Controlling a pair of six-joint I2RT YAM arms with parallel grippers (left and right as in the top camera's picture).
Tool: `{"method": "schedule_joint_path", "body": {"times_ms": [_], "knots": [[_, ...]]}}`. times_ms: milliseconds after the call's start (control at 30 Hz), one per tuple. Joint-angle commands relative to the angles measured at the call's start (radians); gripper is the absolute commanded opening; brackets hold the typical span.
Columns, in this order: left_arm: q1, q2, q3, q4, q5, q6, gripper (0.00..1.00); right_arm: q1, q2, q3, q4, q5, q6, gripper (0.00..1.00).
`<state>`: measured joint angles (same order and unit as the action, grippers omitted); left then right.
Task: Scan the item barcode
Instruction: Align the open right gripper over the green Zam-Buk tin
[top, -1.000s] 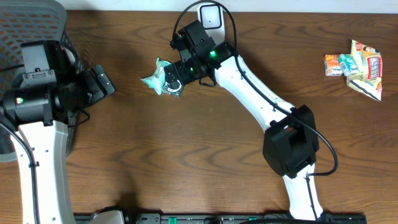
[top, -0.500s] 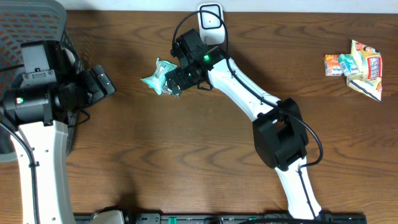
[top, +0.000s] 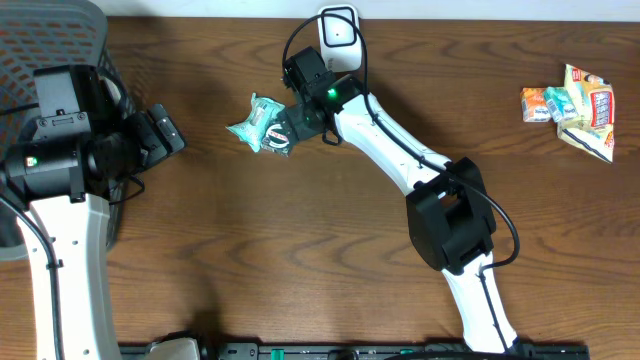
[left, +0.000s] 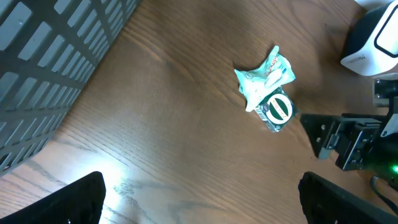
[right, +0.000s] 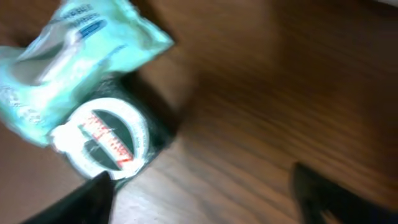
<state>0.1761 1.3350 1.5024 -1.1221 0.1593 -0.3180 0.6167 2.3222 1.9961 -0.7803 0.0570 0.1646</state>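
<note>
Right gripper (right: 205, 193): the jaws are standing well apart and are gripping nothing. One dark finger (right: 93, 196) is sitting just beside the round green-and-white label on the packet (right: 81, 81). The wrist view is blurring here, so I cannot tell whether the finger is touching it.

The packet, a small dark square one beside a crumpled pale-teal wrapper, is lying flat on the wooden table (top: 300, 250), left of centre and toward the far edge, between the two arms.

Left gripper (top: 160, 135): it is hovering well apart from the packet with its jaws spread wide, holding nothing.

Surroundings: a white scanner (top: 338, 28) is sitting at the far edge, and the right arm's wrist section is lying between it and the packet. A grey mesh basket (top: 50, 30) is occupying the far left corner beside the left arm. A heap of snack packets (top: 570, 108) is lying near the right edge, well apart from everything else.
</note>
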Motion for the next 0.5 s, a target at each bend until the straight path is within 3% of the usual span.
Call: {"method": "schedule_joint_path", "body": {"times_ms": [0, 67, 167, 467], "knots": [[0.004, 0.002, 0.022, -0.003, 0.005, -0.002, 0.98, 0.006, 0.016, -0.003, 0.002, 0.128, -0.005, 0.83], [0.004, 0.002, 0.022, -0.003, 0.005, -0.001, 0.98, 0.006, 0.016, -0.003, 0.002, 0.128, -0.005, 0.98], [0.004, 0.002, 0.022, -0.003, 0.005, -0.002, 0.98, 0.006, 0.016, -0.003, 0.006, 0.128, -0.011, 0.99], [0.004, 0.002, 0.022, -0.003, 0.005, -0.002, 0.98, 0.007, 0.032, -0.003, 0.005, 0.027, -0.262, 0.99]]}}
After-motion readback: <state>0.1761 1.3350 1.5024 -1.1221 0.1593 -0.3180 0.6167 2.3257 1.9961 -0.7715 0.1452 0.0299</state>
